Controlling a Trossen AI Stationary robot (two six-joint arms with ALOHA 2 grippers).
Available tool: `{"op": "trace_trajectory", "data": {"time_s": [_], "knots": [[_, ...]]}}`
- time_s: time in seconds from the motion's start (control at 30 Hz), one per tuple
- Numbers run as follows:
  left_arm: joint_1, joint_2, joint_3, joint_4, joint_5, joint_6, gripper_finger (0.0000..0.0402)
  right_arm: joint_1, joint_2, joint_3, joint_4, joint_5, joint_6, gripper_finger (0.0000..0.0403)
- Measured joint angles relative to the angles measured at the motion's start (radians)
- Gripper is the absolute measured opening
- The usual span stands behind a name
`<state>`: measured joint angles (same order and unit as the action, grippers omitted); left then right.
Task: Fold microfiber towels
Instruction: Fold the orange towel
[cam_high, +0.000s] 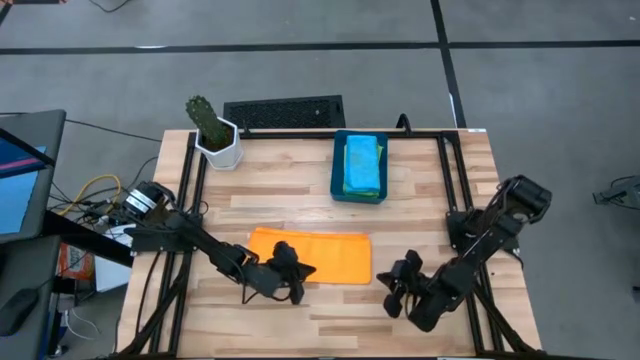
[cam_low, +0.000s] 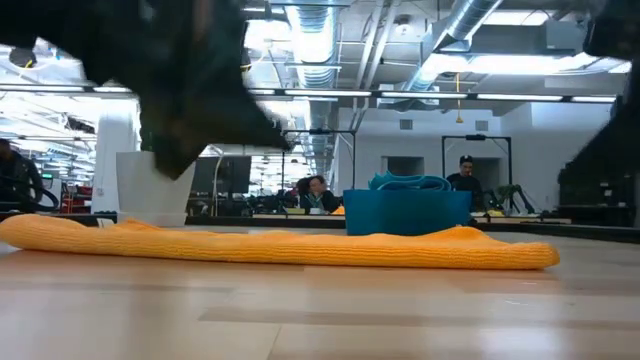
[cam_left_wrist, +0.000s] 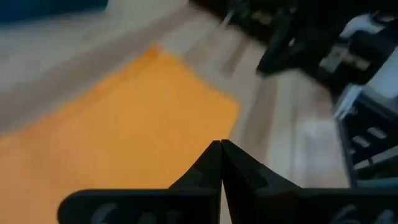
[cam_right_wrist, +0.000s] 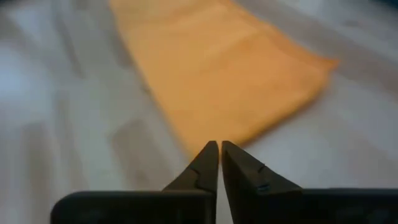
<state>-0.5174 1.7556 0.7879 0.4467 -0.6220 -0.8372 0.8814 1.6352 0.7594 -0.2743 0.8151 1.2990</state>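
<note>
high view: orange towel (cam_high: 315, 255) lies folded flat just below table centre, long axis running 9 to 3 o'clock. left gripper (cam_high: 298, 272) sits at its 7 o'clock edge, right gripper (cam_high: 398, 285) off its 4 o'clock corner. blue bin (cam_high: 338, 180) (towels inside) at 12. low view: towel a flat strip. wrist views: left gripper pinched closed, right slightly open, both holding nothing.

A towel (cam_high: 318, 256) lies flat at the table's (cam_high: 280, 200) lower centre. My left gripper (cam_high: 297, 272) sits over its lower left edge, my right gripper (cam_high: 392, 290) just right of it. Upper centre, a bin (cam_high: 337, 180) holds more towels (cam_high: 361, 165).
</note>
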Motion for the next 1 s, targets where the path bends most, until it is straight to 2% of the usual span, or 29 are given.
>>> {"op": "trace_trajectory", "data": {"time_s": [0.07, 0.2, 0.4, 0.53, 0.77, 1.0], "knots": [[0.016, 0.004, 0.000, 0.054, 0.000, 0.070, 0.0000, -0.001, -0.015, 0.001, 0.054, -0.014, -0.079, 0.0065], [0.070, 0.031, 0.000, 0.065, 0.094, 0.125, 0.0000, -0.014, -0.007, 0.002, 0.160, -0.048, -0.340, 0.0093], [0.100, 0.116, 0.041, 0.111, 0.150, 0.149, 0.0000, -0.072, 0.056, 0.001, 0.164, -0.137, -0.454, 0.0117], [0.095, 0.205, 0.126, 0.110, 0.226, 0.181, 0.0000, -0.095, 0.098, 0.000, 0.183, -0.166, -0.468, 0.0123], [0.087, 0.334, 0.249, 0.025, 0.244, 0.175, 0.0000, -0.106, 0.172, 0.004, 0.203, -0.206, -0.444, 0.0123], [0.092, 0.331, 0.262, -0.048, 0.267, 0.161, 0.0000, -0.109, 0.175, 0.007, 0.184, -0.223, -0.365, 0.0111]]}}
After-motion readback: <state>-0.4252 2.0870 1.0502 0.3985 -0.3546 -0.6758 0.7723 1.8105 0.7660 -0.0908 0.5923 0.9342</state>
